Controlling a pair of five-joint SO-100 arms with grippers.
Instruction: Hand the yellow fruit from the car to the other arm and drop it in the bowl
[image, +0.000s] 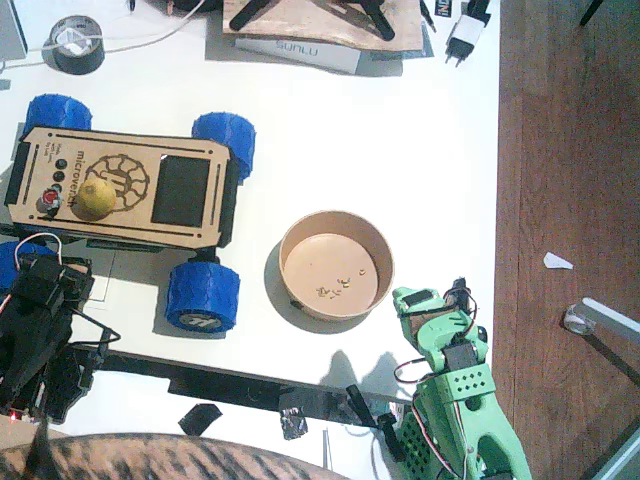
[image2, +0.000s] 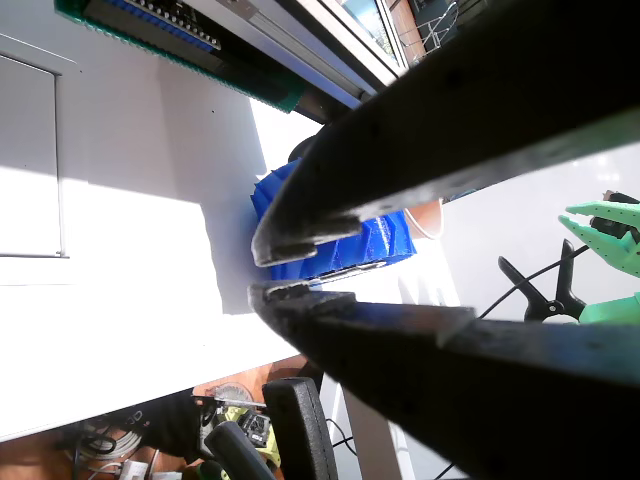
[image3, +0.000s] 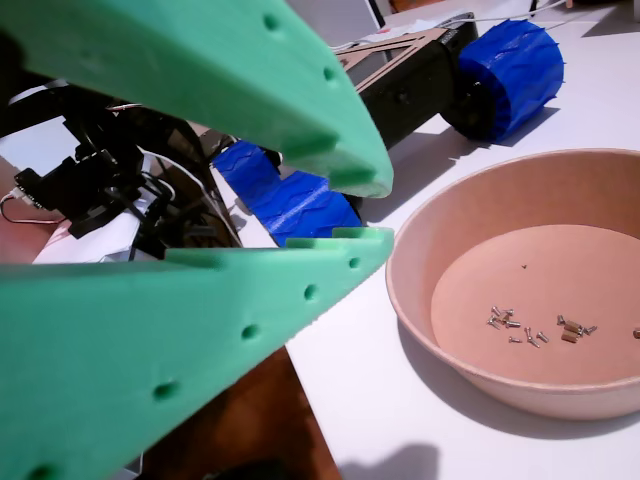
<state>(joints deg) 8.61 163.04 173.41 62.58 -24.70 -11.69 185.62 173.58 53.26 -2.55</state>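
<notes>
Fixed view: the lemon sits on the deck of the car, toward the deck's 9 o'clock end, just beside the small buttons and touching the engraved wheel logo. The car stands on the white table. The bowl is at 4 o'clock from the car, apart from it, with only small screws and brass parts on its floor. The black left arm rests at 7 o'clock from the car; the green right arm rests at 5 o'clock from the bowl. A tape roll lies at the table's 11 o'clock corner. Wrist view on the black arm: left jaws nearly shut, a thin gap between the tips, nothing held; a blue wheel lies beyond them. Wrist view on the green arm: right jaws slightly parted and empty; the bowl lies at 3 o'clock of the tips, the car at 12 o'clock.
</notes>
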